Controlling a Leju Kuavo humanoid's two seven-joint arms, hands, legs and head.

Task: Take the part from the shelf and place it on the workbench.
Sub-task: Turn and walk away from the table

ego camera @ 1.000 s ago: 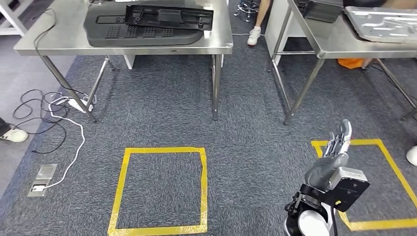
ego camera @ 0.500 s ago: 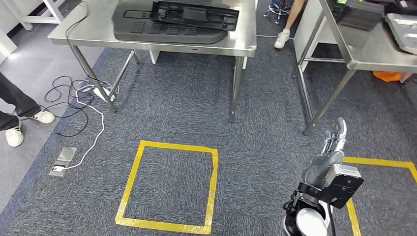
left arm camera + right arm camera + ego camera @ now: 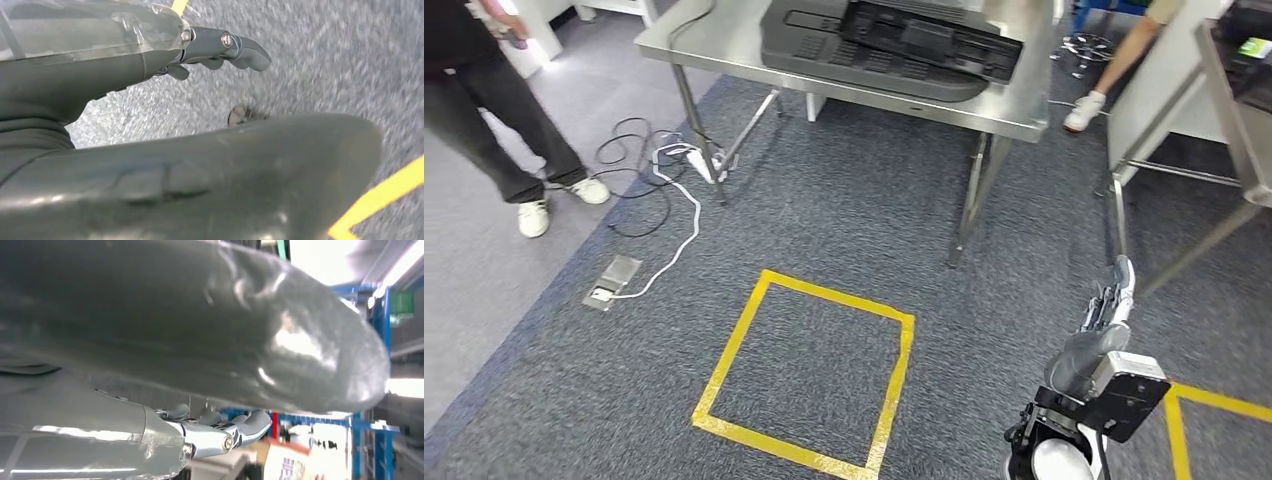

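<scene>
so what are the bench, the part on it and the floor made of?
Workbench: looks like brushed stainless steel, grey with soft reflections. Black part: probably moulded plastic, matte, ribbed. Floor: dark speckled carpet, fibrous texture, with yellow tape squares.

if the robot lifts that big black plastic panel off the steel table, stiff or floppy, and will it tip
The black plastic panel looks moulded and ribbed, so probably stiff. It is long and flat, so a one-ended grip would likely let it tilt. A smaller black part lies on it and could slide off.
</scene>
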